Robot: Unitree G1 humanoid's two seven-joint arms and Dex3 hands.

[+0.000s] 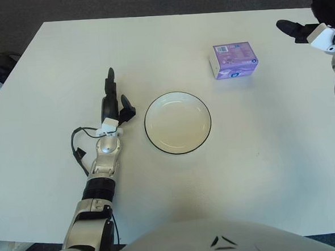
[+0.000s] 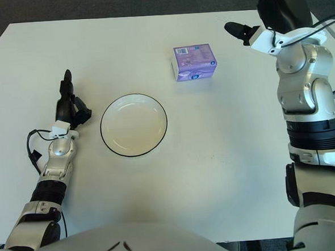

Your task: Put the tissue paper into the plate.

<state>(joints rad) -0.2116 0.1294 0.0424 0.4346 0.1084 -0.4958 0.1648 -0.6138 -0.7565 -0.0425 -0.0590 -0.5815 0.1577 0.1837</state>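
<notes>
White bench (image 1: 55,58) filling most of the scene, dark floor beyond its far edge.

Purple pack of tissue paper (image 1: 234,60) lying flat on the far right part of the bench, well apart from the round white plate (image 1: 177,122) with its thin dark rim. Plate near the middle of the bench, with nothing in it. Task not yet begun as things lie: pack untouched, no contact with either robot hand.

Right robot hand (image 2: 266,14) raised at the far right, beyond and to the right of the pack, partly cut off by the top edge. One dark digit stretched out leftward toward the pack, clear of it. Spread wide, gripping nothing, touching nothing visible.

Left robot hand (image 1: 112,103) idle just left of the plate, digits straight and pointing away from the body, grasping nothing. Black cable (image 1: 76,148) looping beside its wrist.

Likely risks, judged from this layout:
- Soft, light pack apt to slide across the smooth bench if nudged from one side before being closed upon.
- Pack apt to crumple or slip out of a shallow pinch.
- Approach coming from the far side, so a push could shove the pack toward the plate and knock the plate out of place.
- Release from too high could bounce the pack off the shallow plate.
</notes>
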